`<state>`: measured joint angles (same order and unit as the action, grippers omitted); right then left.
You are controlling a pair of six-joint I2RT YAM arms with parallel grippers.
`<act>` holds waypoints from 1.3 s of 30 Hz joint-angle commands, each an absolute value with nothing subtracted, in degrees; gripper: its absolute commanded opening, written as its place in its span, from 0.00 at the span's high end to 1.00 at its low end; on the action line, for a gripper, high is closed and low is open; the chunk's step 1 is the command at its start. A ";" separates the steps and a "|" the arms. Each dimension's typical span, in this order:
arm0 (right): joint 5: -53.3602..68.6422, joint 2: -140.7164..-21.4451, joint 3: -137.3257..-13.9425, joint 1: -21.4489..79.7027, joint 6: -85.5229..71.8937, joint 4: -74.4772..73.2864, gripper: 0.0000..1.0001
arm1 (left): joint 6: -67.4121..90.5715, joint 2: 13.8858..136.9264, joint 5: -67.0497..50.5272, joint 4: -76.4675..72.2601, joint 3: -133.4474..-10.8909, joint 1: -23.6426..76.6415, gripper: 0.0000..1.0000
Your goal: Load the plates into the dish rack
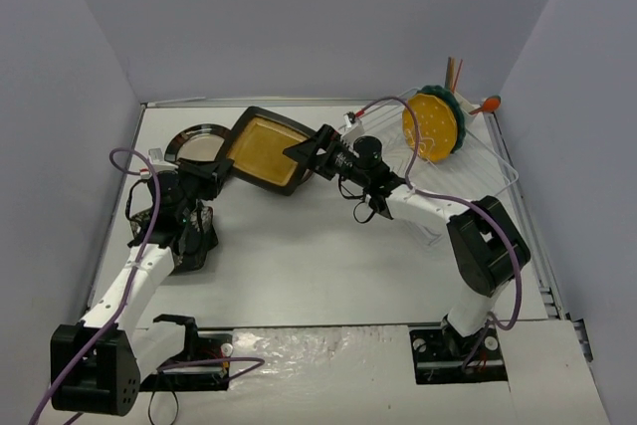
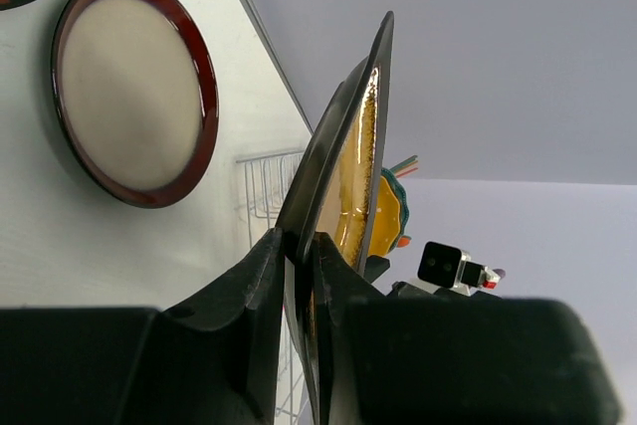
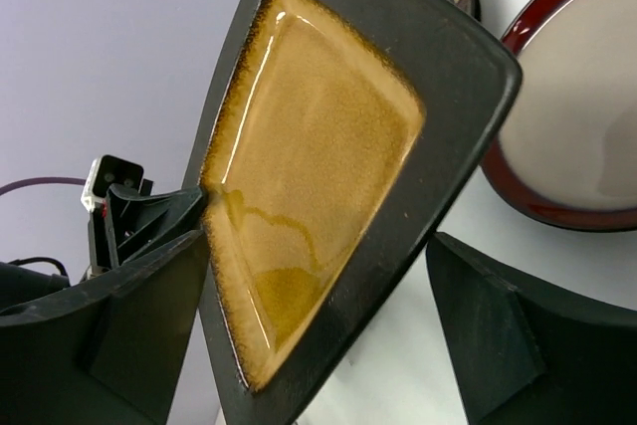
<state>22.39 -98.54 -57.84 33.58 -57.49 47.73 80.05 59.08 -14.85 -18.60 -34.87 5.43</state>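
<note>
square plate (image 3: pixel 318 146): black, amber centre; held off the table, tilted near upright, between the two arms; left of the dish rack (image 1: pixel 488 161), not yet in it
left gripper (image 2: pixel 299 251): jaws pinched tight on the plate's rim; the only hold
right gripper (image 3: pixel 318 231): fingers spread wide either side of the opposite edge, gripping nothing; contact unclear
teal scalloped plate (image 1: pixel 435 126): upright at the rack's far end
red-brown rimmed plate (image 2: pixel 134 87): flat on the table (image 2: pixel 60 246), just beside the held one; a second round plate partly seen next to it
risk: glossy rim, thin pinch; left release before the right closes would likely drop the plate onto the table or its neighbour
risk: off-centre closing could twist it loose
</note>
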 commanded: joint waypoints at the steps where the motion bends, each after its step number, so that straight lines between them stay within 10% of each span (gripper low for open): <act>1: 24.40 -98.64 -61.46 34.39 -58.89 57.65 0.19 | 84.29 55.17 -16.87 -30.03 -38.61 5.19 1.00; 17: 22.50 -95.54 -60.51 34.63 -55.41 55.73 1.00 | 82.79 53.52 -17.75 -29.13 -35.33 5.27 1.00; 21: 21.32 -92.87 -60.90 34.19 -51.61 51.35 1.00 | 79.83 52.21 -18.72 -23.92 -35.42 5.27 0.88; 27: 18.32 -85.77 -65.32 31.41 -39.17 35.60 1.00 | 67.65 49.24 -19.52 -6.71 -38.79 5.36 0.25; 39: 8.73 -75.41 -80.49 19.09 -2.93 0.12 1.00 | 34.98 48.57 -7.12 27.83 -54.04 5.27 0.06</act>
<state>15.65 -82.82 -71.54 22.13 -20.27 4.60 51.20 49.17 -13.80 17.22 -47.67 5.34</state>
